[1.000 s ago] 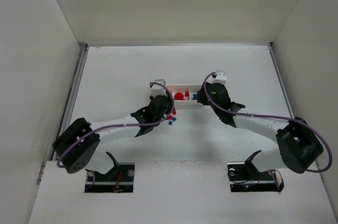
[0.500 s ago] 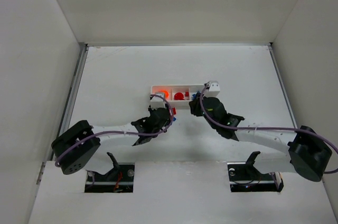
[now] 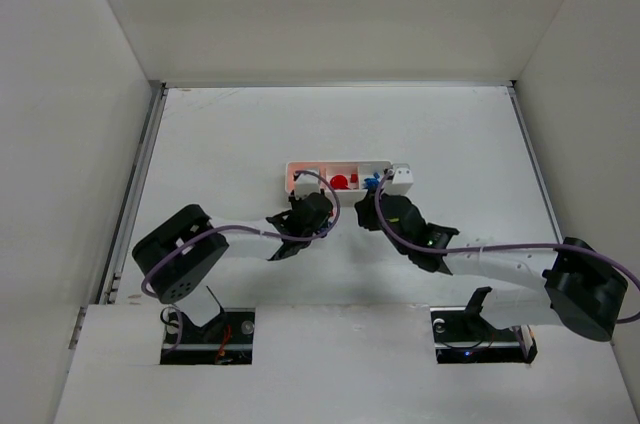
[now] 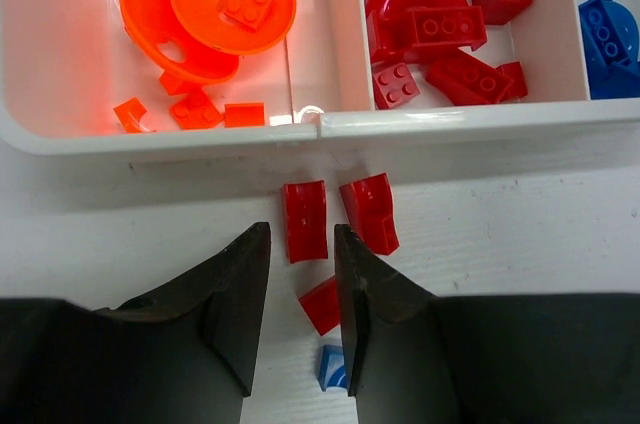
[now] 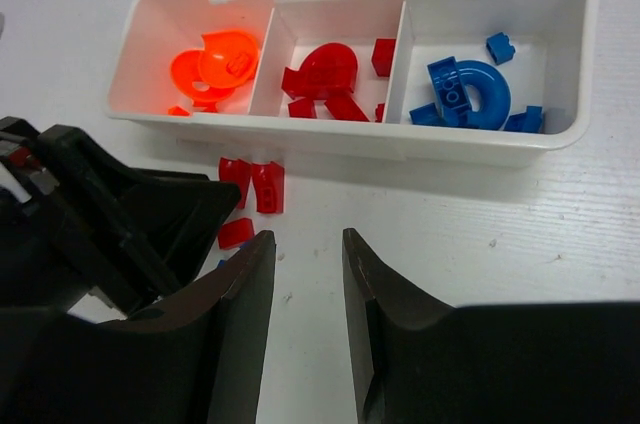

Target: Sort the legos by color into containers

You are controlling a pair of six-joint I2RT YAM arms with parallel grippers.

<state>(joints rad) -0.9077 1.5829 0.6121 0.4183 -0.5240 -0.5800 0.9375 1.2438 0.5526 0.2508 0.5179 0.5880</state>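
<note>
The white three-compartment tray holds orange legos on the left, red legos in the middle and blue legos on the right. On the table just in front of the tray lie two curved red pieces, a small red piece and a blue piece. My left gripper is open, its tips either side of the left curved red piece, low over the table. My right gripper is open and empty, to the right of these loose pieces.
White walls enclose the table on the left, right and back. The left gripper and right gripper are close together in front of the tray. The left arm's black fingers fill the left of the right wrist view.
Both grippers have drawn back from over the tray toward the near side. The left gripper has settled over the loose pieces in front of the tray. The right gripper moved slightly left and toward the near side.
</note>
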